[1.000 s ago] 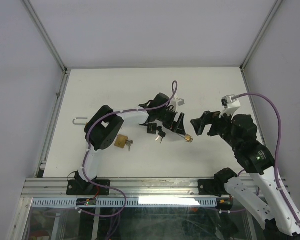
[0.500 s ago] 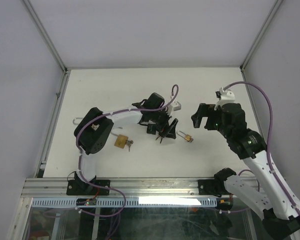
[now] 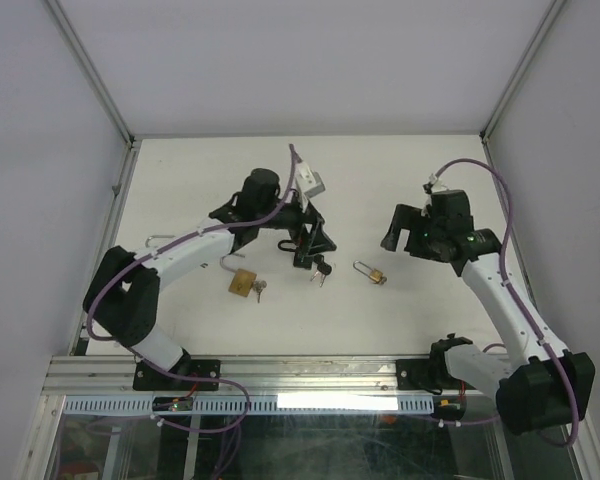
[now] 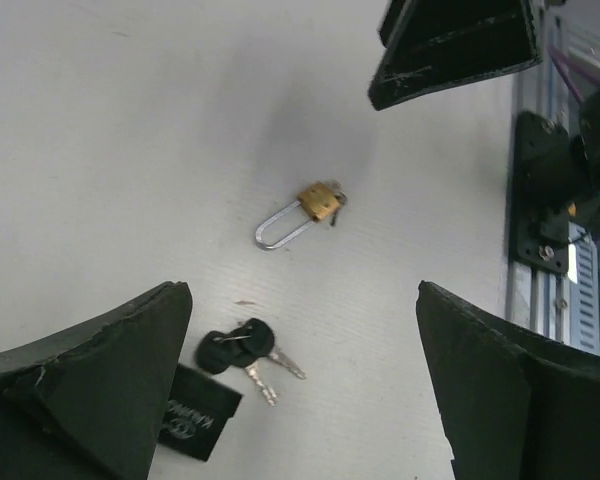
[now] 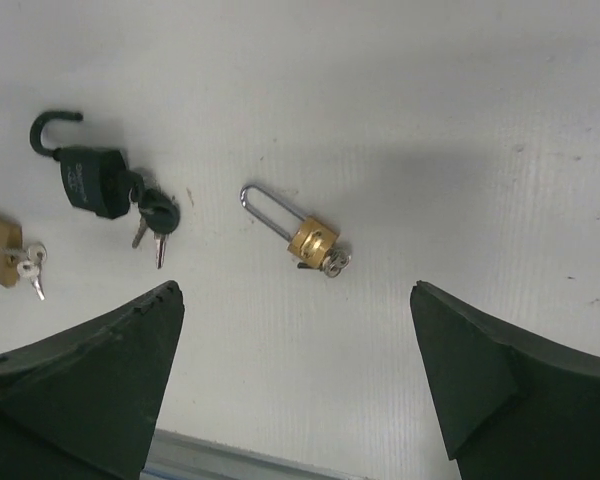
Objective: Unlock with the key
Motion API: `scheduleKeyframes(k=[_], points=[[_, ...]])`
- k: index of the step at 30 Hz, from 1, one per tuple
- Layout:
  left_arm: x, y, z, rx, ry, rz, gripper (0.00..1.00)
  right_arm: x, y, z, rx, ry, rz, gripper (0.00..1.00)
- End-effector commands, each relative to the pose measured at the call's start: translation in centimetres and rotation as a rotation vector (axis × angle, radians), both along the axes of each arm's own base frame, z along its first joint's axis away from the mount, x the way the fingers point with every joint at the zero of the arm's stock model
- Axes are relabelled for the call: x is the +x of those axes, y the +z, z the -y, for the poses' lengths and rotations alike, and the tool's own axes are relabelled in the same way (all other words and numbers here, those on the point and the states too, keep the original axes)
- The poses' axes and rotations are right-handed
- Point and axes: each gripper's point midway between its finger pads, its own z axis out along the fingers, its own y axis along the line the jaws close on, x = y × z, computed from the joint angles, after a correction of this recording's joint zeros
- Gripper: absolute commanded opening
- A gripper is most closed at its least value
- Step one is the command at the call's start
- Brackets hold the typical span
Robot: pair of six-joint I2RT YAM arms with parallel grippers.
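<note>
Left gripper: your left gripper (image 3: 313, 243) hangs above the table (image 3: 430, 180) with its jaws spread wide, gripping nothing
Right gripper: your right gripper (image 3: 405, 238) is just as wide apart and holds nothing; in its wrist view both fingers (image 5: 90, 390) frame bare table
Task lock: the small brass padlock (image 3: 372, 272) (image 5: 313, 239) lies flat on the table between your two grippers, clear of both
Long axis: in the top view it runs on a diagonal, from far-left to near-right
Shackle end: the long thin shackle (image 5: 265, 207) points toward your left arm and slightly away from the bases
Body end: the brass body faces your right arm and the near edge
Key: the key (image 5: 332, 262) sits against the body's end opposite the shackle, touching it; you cannot tell from these views whether it is seated in the keyhole, or whether the shackle is latched
Left wrist view: the padlock sits in the gap ahead of your fingers (image 4: 100, 390), shackle aimed back toward the camera and to the left
Neighbours: a black padlock (image 5: 93, 168) with its shackle swung open lies left of the task lock, black keys (image 5: 158, 212) touching it; a larger brass padlock (image 3: 242, 283) lies further left, well apart
</note>
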Motion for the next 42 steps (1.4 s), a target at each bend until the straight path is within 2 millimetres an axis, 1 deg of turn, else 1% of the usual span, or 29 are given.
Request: scheduleKeyframes(k=[1, 3, 4, 5, 7, 8, 9, 11, 13, 15, 16, 17, 20, 22, 23, 27, 30, 33, 35, 39, 42], points=[[6.4, 6.9, -5.4, -0.170, 0.339, 0.081, 0.99, 3.7, 2.9, 2.7, 0.105, -0.123, 0.160, 1.00], [8.7, 7.2, -9.5, -0.164, 0.506, 0.094, 0.99, 4.9, 4.1, 5.1, 0.123, -0.196, 0.240, 1.00], [9.6, 7.3, -12.0, -0.155, 0.589, 0.120, 0.99, 5.2, 4.7, 6.5, 0.126, -0.238, 0.275, 1.00], [10.2, 6.9, -14.4, -0.136, 0.666, 0.135, 0.99, 5.5, 5.0, 7.7, 0.123, -0.274, 0.307, 1.00], [11.5, 5.9, -20.0, -0.098, 0.853, 0.147, 0.99, 5.8, 5.3, 10.0, 0.106, -0.343, 0.357, 1.00], [11.8, 5.1, -22.8, -0.081, 0.943, 0.144, 0.99, 5.9, 5.5, 11.0, 0.097, -0.374, 0.383, 1.00], [11.8, 4.0, -25.7, -0.061, 1.039, 0.138, 0.99, 6.0, 5.5, 11.8, 0.090, -0.403, 0.407, 1.00], [11.5, 3.0, -30.7, -0.045, 1.196, 0.165, 0.99, 6.1, 5.5, 13.1, 0.078, -0.454, 0.465, 1.00], [10.6, 2.0, -35.3, -0.018, 1.378, 0.193, 0.99, 6.0, 5.0, 14.5, 0.055, -0.545, 0.513, 1.00], [9.2, 1.1, -38.8, 0.032, 1.511, 0.244, 0.99, 5.8, 4.0, 15.7, 0.036, -0.628, 0.542, 1.00], [8.6, 0.3, -39.9, 0.056, 1.546, 0.258, 0.99, 5.6, 3.4, 16.2, 0.035, -0.669, 0.550, 1.00], [8.0, -0.4, -40.7, 0.079, 1.576, 0.264, 0.99, 5.2, 2.4, 16.6, 0.034, -0.706, 0.546, 1.00], [6.4, -2.8, -42.7, 0.125, 1.657, 0.239, 0.99, 4.8, 1.0, 17.2, 0.041, -0.763, 0.555, 1.00], [5.8, -3.8, -43.1, 0.124, 1.669, 0.229, 0.99, 4.6, 0.4, 17.2, 0.054, -0.778, 0.557, 1.00], [5.7, -4.1, -43.2, 0.116, 1.668, 0.227, 0.99, 4.7, 0.5, 17.1, 0.063, -0.781, 0.573, 1.00], [5.5, -4.7, -43.0, 0.056, 1.665, 0.199, 0.99, 4.5, 0.0, 17.9, 0.120, -0.897, 0.569, 1.00], [5.5, -5.1, -42.4, 0.031, 1.636, 0.176, 0.99, 4.5, -0.8, 17.9, 0.112, -0.909, 0.514, 1.00], [5.4, -5.6, -42.4, 0.014, 1.643, 0.163, 0.99, 4.5, -1.5, 17.9, 0.111, -0.928, 0.452, 1.00], [5.2, -5.8, -42.5, 0.014, 1.641, 0.192, 0.99, 4.6, -1.7, 18.1, 0.103, -0.943, 0.430, 1.00], [4.8, -6.1, -43.0, -0.003, 1.673, 0.232, 0.99, 5.1, -2.0, 17.8, 0.088, -0.878, 0.461, 1.00], [4.5, -5.9, -43.0, -0.045, 1.684, 0.259, 0.99, 5.5, -2.1, 16.7, 0.098, -0.768, 0.544, 1.00]])
